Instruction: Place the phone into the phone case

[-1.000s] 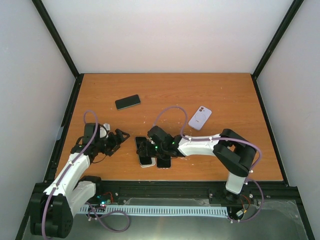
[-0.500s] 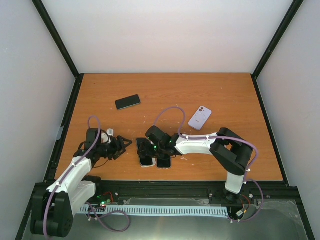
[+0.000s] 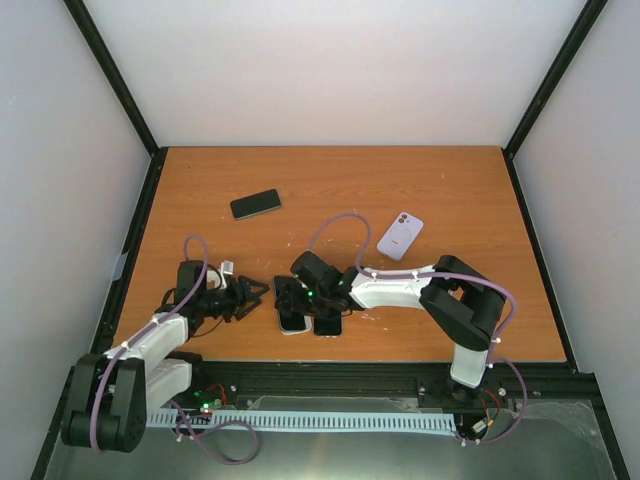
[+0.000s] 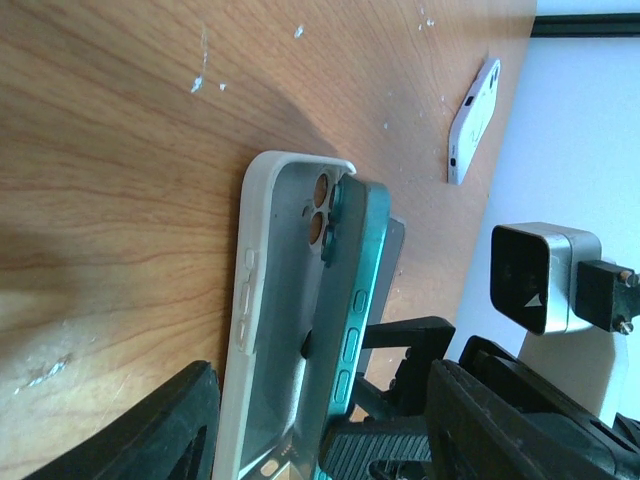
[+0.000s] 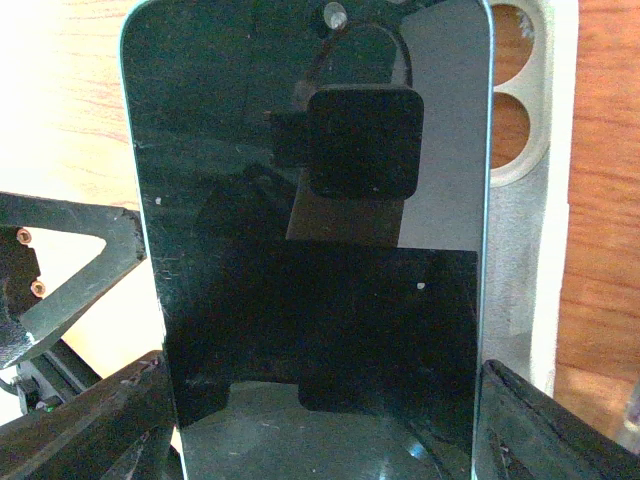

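A white phone case (image 3: 293,322) lies open side up near the table's front edge. It also shows in the left wrist view (image 4: 275,290) and the right wrist view (image 5: 522,250). My right gripper (image 3: 288,298) is shut on a teal phone (image 4: 355,300) and holds it tilted on its long edge inside the case, its dark screen (image 5: 310,250) filling the right wrist view between the jaws (image 5: 322,380). My left gripper (image 3: 255,294) is open just left of the case, with the case and the phone lying beyond its fingertips (image 4: 320,385).
A dark phone (image 3: 327,325) lies right beside the case. A lilac case (image 3: 400,235) lies further back on the right and also shows in the left wrist view (image 4: 472,120). A black phone (image 3: 255,203) lies at the back left.
My left arm has swung right and lower, bringing its open gripper up to the case's left side. My right gripper has stayed in place with the phone.
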`<state>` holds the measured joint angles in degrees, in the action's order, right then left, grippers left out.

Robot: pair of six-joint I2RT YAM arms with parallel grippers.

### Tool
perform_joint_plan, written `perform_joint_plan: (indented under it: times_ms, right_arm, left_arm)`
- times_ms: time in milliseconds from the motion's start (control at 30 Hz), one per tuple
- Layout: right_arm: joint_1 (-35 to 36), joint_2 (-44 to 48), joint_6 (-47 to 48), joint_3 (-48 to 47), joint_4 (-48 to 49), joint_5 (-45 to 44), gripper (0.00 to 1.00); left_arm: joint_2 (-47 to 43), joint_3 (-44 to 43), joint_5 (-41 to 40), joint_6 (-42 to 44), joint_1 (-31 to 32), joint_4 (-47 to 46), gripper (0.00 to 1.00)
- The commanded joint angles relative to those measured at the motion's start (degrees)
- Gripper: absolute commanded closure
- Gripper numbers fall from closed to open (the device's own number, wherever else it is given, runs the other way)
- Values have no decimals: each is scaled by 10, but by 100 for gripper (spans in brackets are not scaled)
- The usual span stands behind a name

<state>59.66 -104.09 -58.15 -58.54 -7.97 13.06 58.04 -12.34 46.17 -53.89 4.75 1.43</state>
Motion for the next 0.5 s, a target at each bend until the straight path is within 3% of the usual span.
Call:
perform_joint_plan:
  times_ms: [0, 267, 467]
  right_arm:
    - [5, -13, -7, -10, -5, 4, 33]
    - [5, -11, -5, -11, -6, 6, 33]
    - [6, -2, -1, -8, -5, 6, 32]
  left_arm:
    - [25, 5, 19, -24, 12, -82, 44]
    - [94, 0, 22, -34, 41, -130, 51]
    - [105, -7, -11, -26, 46, -110, 71]
